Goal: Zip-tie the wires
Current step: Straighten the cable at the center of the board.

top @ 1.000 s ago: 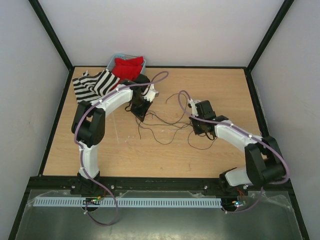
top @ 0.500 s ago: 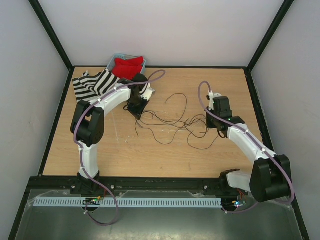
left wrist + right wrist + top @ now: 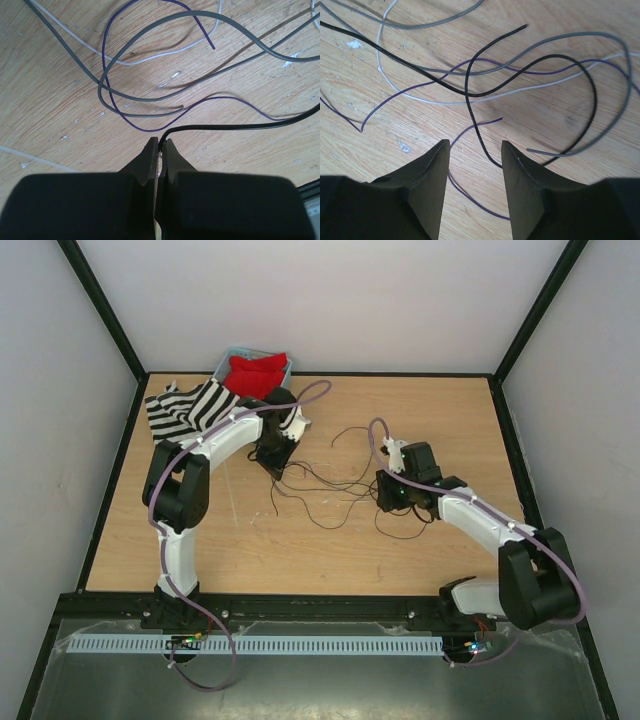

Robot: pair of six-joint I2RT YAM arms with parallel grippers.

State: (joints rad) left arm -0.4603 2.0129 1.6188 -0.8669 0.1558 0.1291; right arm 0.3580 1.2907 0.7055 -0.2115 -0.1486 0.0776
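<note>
The left gripper (image 3: 160,142) is shut tight. It pinches one black strand of the wires (image 3: 200,85) right at its tips. The strand runs off to the right across the table (image 3: 400,550).

The right gripper (image 3: 475,145) is partly open, with a clear gap between its two fingers. It holds nothing. It hangs low over the wires (image 3: 485,92), and a bend of a black strand and a thin purple strand lie on the wood in the gap below it.

From above, the wires (image 3: 330,490) lie in a loose, curly heap in the middle of the table. The left gripper (image 3: 272,462) is at the left end of the heap. The right gripper (image 3: 390,495) is at the right end. The two grippers are well apart, with loops of wire spread between them. The strands are grey, black, purple and pale, and they cross over one another.

A thin white strip (image 3: 35,157) lies flat on the wood, to the left of the left gripper and apart from it. I cannot tell if this is the zip tie.

At the far left corner of the table there is a striped cloth (image 3: 185,408). Just behind it a red cloth (image 3: 258,373) sits in a blue tub (image 3: 228,353).
</note>
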